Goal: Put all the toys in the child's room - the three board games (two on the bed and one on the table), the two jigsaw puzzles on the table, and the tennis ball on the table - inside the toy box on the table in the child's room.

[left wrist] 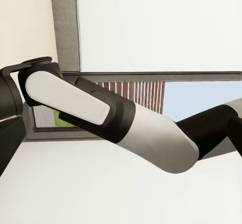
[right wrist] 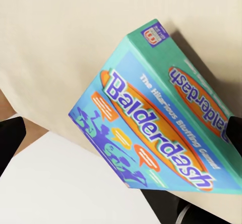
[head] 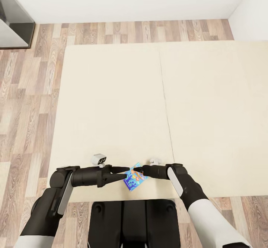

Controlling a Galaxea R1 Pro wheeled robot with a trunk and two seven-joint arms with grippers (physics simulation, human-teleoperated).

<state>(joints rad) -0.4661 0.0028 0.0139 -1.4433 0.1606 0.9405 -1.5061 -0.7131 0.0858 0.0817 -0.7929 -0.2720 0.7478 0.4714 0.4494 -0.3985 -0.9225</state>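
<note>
Blue board game lying on the bed by the near edge.

I hold the right end effector open over the small blue-and-teal cardboard game box (head: pixel 134 180) lying on the cream mattress of the bed (head: pixel 111 103). I judge it light, stiff and a little slippery, so a grip across the thin edges suits. For the left end effector (head: pixel 124 170), beside the box, I cannot tell its state.

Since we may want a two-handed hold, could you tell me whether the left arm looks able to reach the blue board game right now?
Probably yes: the left gripper points at the blue board game lying under the open right gripper, with nothing between them over the bed.
</note>
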